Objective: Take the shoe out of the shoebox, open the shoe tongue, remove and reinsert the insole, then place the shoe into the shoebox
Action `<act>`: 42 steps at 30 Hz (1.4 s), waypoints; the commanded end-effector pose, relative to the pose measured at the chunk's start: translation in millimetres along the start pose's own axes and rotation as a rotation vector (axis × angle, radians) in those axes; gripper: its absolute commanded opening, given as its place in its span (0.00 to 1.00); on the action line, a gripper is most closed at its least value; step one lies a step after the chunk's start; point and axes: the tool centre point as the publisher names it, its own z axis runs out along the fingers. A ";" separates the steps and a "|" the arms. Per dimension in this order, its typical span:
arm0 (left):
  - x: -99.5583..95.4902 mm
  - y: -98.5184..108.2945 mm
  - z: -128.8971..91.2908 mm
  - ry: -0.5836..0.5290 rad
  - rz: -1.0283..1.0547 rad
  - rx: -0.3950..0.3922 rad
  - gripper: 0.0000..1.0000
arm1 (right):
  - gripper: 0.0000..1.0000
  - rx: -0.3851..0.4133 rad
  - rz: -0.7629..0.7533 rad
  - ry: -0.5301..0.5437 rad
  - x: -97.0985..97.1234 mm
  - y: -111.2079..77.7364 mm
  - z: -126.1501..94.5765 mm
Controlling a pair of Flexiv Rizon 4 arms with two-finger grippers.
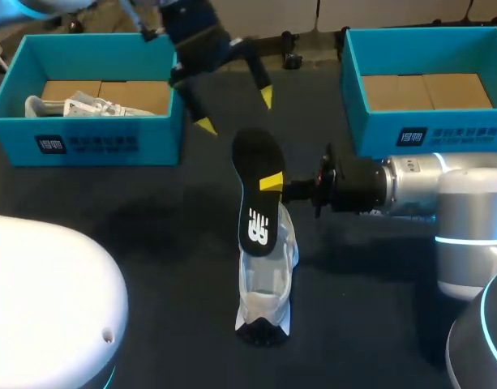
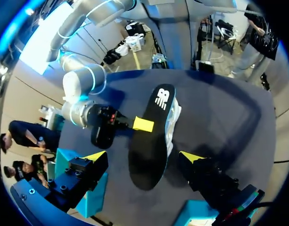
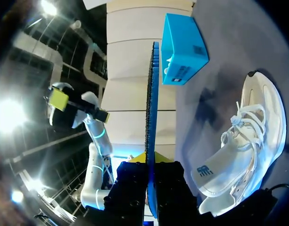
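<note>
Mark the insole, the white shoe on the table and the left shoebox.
insole point(image 1: 254, 162): head view, its wide black end.
white shoe point(image 3: 248, 127): right wrist view, its laces.
left shoebox point(image 1: 151, 138): head view, its front wall.

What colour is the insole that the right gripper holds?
The insole is black with a white logo; the head view shows it best.

Dark matte table point(image 1: 151, 243) with soft, blurred shadows across its surface
</note>
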 end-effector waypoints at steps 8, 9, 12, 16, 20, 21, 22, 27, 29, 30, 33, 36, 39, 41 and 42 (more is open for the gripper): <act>-27.6 -3.8 3.5 0.656 0.050 -0.041 1.00 | 0.00 -0.002 0.000 -0.001 -0.3 -0.8 1.1; -28.4 -4.4 3.6 0.658 0.057 -0.044 1.00 | 0.00 -0.002 0.000 -0.001 -0.3 -0.8 1.1; -34.3 -8.7 6.2 0.655 0.118 -0.073 1.00 | 0.00 -0.002 0.000 -0.001 -0.3 -0.8 1.1; -34.9 -9.8 9.5 0.633 0.159 -0.087 1.00 | 0.00 -0.002 0.000 -0.001 -0.3 -0.8 1.1; -32.8 -9.0 11.3 0.579 0.169 -0.107 1.00 | 0.00 -0.002 0.000 -0.001 -0.3 -0.8 1.1; -32.6 -8.9 11.4 0.571 0.172 -0.111 1.00 | 0.00 -0.002 0.000 -0.001 -0.3 -0.8 1.1; -32.0 -8.6 11.7 0.546 0.181 -0.127 1.00 | 0.00 -0.002 0.000 -0.001 -0.3 -0.8 1.1; -25.9 -7.3 10.5 0.432 0.204 -0.157 1.00 | 0.00 -0.002 0.000 -0.001 -0.3 -0.8 1.1; -21.5 -7.6 10.7 0.381 0.217 -0.166 1.00 | 0.00 -0.002 0.000 -0.001 -0.3 -0.8 1.1; -19.6 -8.1 10.8 0.358 0.219 -0.165 1.00 | 0.00 -0.002 0.000 -0.001 -0.3 -0.8 1.1; -13.6 -8.4 11.6 0.301 0.231 -0.178 1.00 | 0.00 -0.002 0.000 -0.001 -0.3 -0.8 1.1; -9.0 -9.4 8.8 0.243 0.244 -0.188 1.00 | 0.00 -0.002 0.000 -0.001 -0.3 -0.8 1.1; 0.2 -9.5 1.3 0.127 0.229 -0.195 1.00 | 0.00 -0.002 0.000 -0.001 -0.3 -0.8 1.1; 4.5 -11.5 -4.0 0.040 0.227 -0.200 1.00 | 0.00 -0.002 0.000 -0.001 -0.3 -0.8 1.1; 6.5 -12.2 -6.3 0.001 0.226 -0.205 1.00 | 0.00 -0.002 0.000 -0.001 -0.3 -0.8 1.1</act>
